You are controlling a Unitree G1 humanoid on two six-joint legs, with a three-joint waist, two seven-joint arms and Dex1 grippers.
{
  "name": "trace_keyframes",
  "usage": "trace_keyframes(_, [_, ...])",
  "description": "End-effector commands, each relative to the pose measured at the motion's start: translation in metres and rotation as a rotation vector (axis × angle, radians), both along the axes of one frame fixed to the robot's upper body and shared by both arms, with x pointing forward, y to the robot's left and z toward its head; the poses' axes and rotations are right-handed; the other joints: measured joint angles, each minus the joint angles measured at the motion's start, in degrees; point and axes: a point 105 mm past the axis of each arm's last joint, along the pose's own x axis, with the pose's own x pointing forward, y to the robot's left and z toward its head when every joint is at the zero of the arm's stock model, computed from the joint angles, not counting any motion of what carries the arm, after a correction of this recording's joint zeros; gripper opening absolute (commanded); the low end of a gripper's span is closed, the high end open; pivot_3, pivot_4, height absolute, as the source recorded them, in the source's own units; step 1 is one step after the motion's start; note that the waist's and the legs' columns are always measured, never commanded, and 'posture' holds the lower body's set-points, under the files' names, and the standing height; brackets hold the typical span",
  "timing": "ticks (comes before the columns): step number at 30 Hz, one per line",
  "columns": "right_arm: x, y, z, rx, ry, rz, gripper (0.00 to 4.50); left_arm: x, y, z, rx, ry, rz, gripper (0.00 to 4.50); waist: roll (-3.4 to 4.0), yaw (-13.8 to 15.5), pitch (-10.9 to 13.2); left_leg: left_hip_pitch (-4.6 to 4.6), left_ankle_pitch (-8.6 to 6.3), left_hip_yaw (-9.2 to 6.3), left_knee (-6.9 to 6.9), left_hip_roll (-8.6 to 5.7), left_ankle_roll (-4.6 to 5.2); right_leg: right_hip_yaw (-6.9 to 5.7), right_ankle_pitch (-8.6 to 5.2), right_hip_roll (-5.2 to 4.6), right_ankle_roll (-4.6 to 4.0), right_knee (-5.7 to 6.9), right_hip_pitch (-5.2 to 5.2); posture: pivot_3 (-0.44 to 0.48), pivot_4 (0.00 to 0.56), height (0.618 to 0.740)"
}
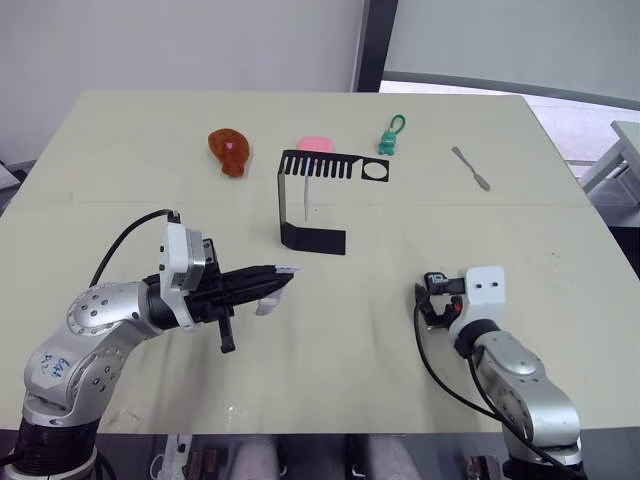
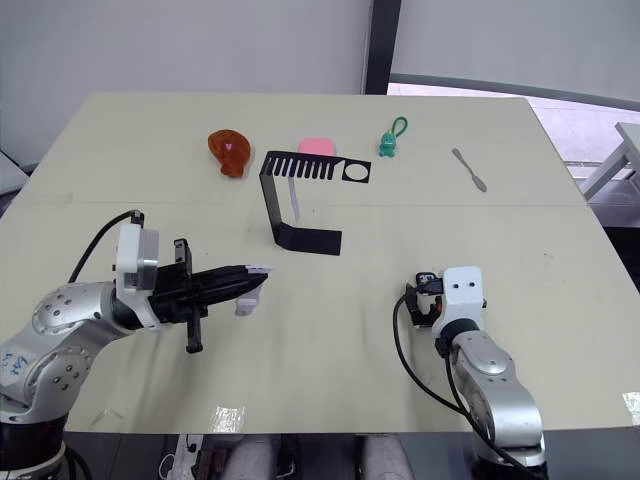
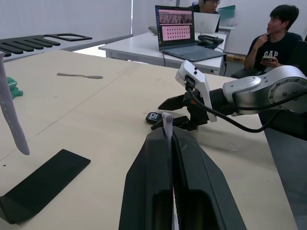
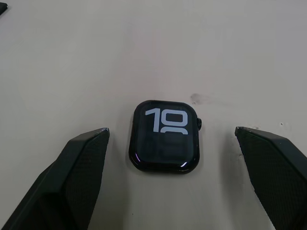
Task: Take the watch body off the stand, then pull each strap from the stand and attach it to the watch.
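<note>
Watch body (image 4: pixel 163 142): off the stand (image 1: pixel 312 200), flat on the table between the spread fingers of the right gripper (image 4: pixel 172 179). Left gripper (image 1: pixel 278 282): clamped on one strap (image 1: pixel 272 295); second strap (image 3: pixel 11 112) hanging from the stand. Step in hand is likely first-strap attachment; next calls for steadying the body and aligning the strap end.

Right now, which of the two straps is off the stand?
The strap pinched in the left claw, out over the table. The other strap hangs from the stand.

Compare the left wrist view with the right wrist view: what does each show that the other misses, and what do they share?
Left wrist view alone: the left gripper shut on a strap, the second strap hanging from the stand, the spatula-like tool, and people at a laptop behind.

Right wrist view alone: the pale digits on the screen, seen between open fingers.

Both: the watch body lying on the table at the right gripper.
</note>
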Motion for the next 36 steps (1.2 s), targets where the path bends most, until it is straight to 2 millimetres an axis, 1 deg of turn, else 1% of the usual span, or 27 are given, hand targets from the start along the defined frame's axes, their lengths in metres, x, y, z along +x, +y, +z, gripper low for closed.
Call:
trace_keyframes(1, [0.000, -0.004, -0.008, 0.021, 0.041, -0.045, 4.46, -0.006, -0.003, 0.006, -0.001, -0.024, -0.025, 0.00, -0.02, -0.1, 0.0, 0.00, 0.00, 0.00, 0.00, 0.01, 0.00, 0.00, 0.00, 0.01, 0.00, 0.00, 0.00, 0.000, 0.150, 0.740])
trace_keyframes(4, [0.001, -0.006, -0.011, -0.001, 0.049, -0.045, 4.46, -0.006, -0.003, 0.006, -0.001, -0.022, -0.023, 0.00, -0.06, -0.1, 0.0, 0.02, 0.01, 0.00, 0.00, 0.02, -0.01, 0.01, 0.00, 0.03, 0.00, 0.01, 0.01, 0.000, 0.150, 0.740])
trace_keyframes(7, [0.001, -0.009, -0.017, 0.031, 0.080, -0.063, 4.46, -0.006, -0.004, 0.006, 0.001, -0.022, -0.023, 0.00, -0.14, -0.1, -0.1, 0.02, 0.00, 0.00, 0.01, 0.02, -0.01, 0.01, 0.00, 0.03, 0.00, 0.01, 0.02, 0.000, 0.150, 0.740])
trace_keyframes(11, [0.001, -0.007, -0.020, 0.002, 0.087, -0.033, 4.46, -0.006, -0.004, 0.006, 0.002, -0.024, -0.022, 0.00, -0.15, 0.0, -0.1, 0.03, 0.00, 0.00, 0.01, 0.01, -0.01, 0.01, 0.00, 0.02, 0.00, 0.02, 0.02, 0.000, 0.150, 0.740])
trace_keyframes(15, [-0.001, -0.005, -0.022, 0.055, 0.100, -0.037, 4.46, -0.006, -0.004, 0.006, 0.003, -0.024, -0.023, 0.00, -0.16, 0.0, -0.1, 0.03, 0.00, -0.01, 0.00, 0.01, 0.00, 0.00, 0.00, 0.01, 0.00, 0.02, 0.03, 0.000, 0.150, 0.740])
trace_keyframes(22, [-0.003, -0.006, -0.026, 0.052, 0.117, -0.028, 4.46, -0.004, -0.004, 0.006, 0.003, -0.028, -0.021, 0.00, -0.16, 0.0, -0.1, 0.03, 0.00, -0.01, 0.00, 0.01, 0.00, 0.00, 0.00, 0.01, 0.00, 0.01, 0.03, 0.000, 0.150, 0.740])
trace_keyframes(23, [-0.003, -0.006, -0.027, 0.055, 0.121, -0.026, 4.22, -0.004, -0.003, 0.006, 0.003, -0.028, -0.021, 0.00, -0.16, 0.0, -0.1, 0.03, 0.00, -0.01, 0.00, 0.01, 0.00, 0.00, 0.00, 0.01, 0.00, 0.01, 0.03, 0.000, 0.150, 0.740])
trace_keyframes(25, [-0.003, -0.005, -0.030, 0.067, 0.133, -0.022, 3.58, -0.004, -0.003, 0.005, 0.004, -0.027, -0.021, 0.00, -0.17, 0.0, -0.1, 0.03, 0.00, -0.01, 0.00, 0.01, 0.00, 0.00, 0.00, 0.01, 0.00, 0.01, 0.03, 0.000, 0.150, 0.740])
trace_keyframes(26, [-0.003, -0.005, -0.031, 0.071, 0.138, -0.021, 3.17, -0.004, -0.003, 0.005, 0.004, -0.026, -0.021, 0.00, -0.20, 0.0, -0.1, 0.03, 0.00, -0.01, 0.00, 0.01, 0.00, 0.00, 0.00, 0.01, 0.00, 0.01, 0.03, 0.000, 0.150, 0.740])
trace_keyframes(29, [-0.003, -0.004, -0.035, 0.084, 0.153, -0.011, 1.71, -0.004, -0.003, 0.005, 0.006, -0.025, -0.020, 0.00, -0.41, 0.0, -0.3, 0.03, 0.00, -0.01, 0.00, 0.00, 0.00, 0.00, 0.00, 0.01, 0.00, 0.00, 0.04, 0.000, 0.150, 0.740])
trace_keyframes(30, [-0.003, -0.003, -0.037, 0.090, 0.159, -0.006, 1.58, -0.004, -0.003, 0.005, 0.007, -0.025, -0.019, 0.00, -0.50, 0.0, -0.3, 0.03, 0.00, -0.02, -0.01, 0.01, 0.00, 0.00, 0.00, 0.01, 0.00, 0.00, 0.04, 0.000, 0.150, 0.740])
trace_keyframes(36, [-0.001, -0.005, -0.036, 0.108, 0.159, -0.006, 1.58, -0.004, -0.001, 0.005, 0.013, -0.026, -0.013, 0.00, -0.77, 0.0, -0.5, 0.03, 0.00, -0.06, -0.03, 0.03, -0.01, -0.02, 0.00, 0.01, -0.01, 0.00, 0.06, 0.000, 0.150, 0.740])
